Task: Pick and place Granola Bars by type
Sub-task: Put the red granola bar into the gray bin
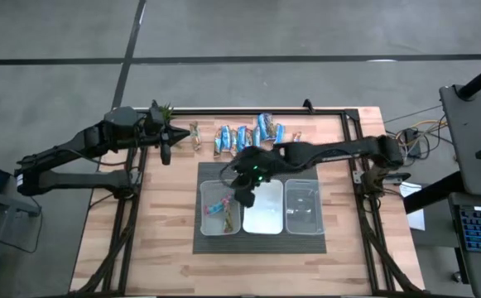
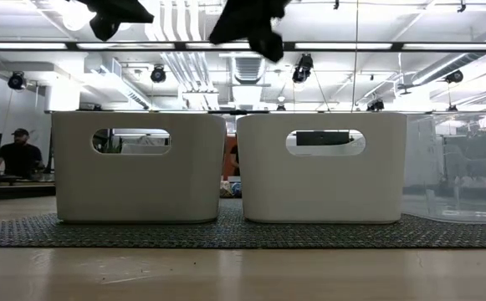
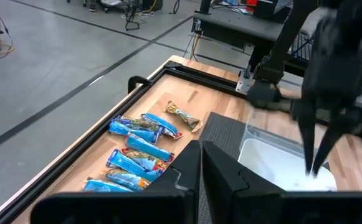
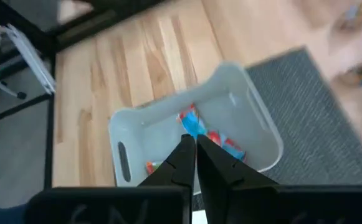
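While my right gripper (image 1: 244, 199) hovered fully closed and empty over the left bin (image 1: 205, 217), which held a few blue-and-red bars (image 4: 196, 132), most granola bars (image 1: 248, 135) lay unsorted along the table's far edge, left gripper (image 1: 165, 155) closed nearby.

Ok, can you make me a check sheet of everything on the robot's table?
Surface: wooden table with a dark mat.
Job's things: snack bars in a row at the far edge; a few bars already in the left bin; middle bin and right bin look empty.
Clutter: small plant.
Grippers: right gripper above the left bin, fingers shut, empty; left gripper waits near the plant, shut.
Cables: wires beside the table.
Surroundings: person seated far behind.
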`<state>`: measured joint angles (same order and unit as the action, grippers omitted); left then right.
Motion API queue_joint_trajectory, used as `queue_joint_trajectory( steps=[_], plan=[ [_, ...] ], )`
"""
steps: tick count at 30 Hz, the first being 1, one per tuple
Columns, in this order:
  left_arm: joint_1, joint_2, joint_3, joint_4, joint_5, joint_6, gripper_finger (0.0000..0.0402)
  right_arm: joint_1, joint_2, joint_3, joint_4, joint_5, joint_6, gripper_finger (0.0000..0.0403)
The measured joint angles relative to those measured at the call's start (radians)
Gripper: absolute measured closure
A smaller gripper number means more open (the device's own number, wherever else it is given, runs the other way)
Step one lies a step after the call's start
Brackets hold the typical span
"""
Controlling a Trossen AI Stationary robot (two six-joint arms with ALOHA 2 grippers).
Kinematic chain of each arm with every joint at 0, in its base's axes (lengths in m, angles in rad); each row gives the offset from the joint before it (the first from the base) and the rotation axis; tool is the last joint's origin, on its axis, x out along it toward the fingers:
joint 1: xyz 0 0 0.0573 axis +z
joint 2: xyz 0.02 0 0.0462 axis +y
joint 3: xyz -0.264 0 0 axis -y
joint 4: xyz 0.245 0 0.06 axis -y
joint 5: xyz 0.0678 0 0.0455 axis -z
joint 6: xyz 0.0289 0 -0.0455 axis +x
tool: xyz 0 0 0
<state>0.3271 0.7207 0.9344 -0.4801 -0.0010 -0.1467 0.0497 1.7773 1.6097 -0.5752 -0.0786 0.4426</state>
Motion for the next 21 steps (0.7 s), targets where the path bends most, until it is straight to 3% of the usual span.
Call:
queue_joint_trajectory(
  steps=[10, 16, 21],
  plan=[
    [0.0, -0.005, 0.0, 0.001, 0.0, -0.001, 0.0401, -0.077, -0.286, -0.01, -0.058, 0.006, -0.118, 0.0394],
    [0.0, -0.004, 0.0, 0.003, 0.0, 0.0, 0.0401, -0.13, -0.454, -0.02, -0.198, 0.122, -0.172, 0.0394],
    [0.0, -0.005, 0.0, 0.039, 0.0, 0.0, 0.0401, -0.168, -0.598, -0.083, -0.235, 0.143, -0.185, 0.0394]
  ],
)
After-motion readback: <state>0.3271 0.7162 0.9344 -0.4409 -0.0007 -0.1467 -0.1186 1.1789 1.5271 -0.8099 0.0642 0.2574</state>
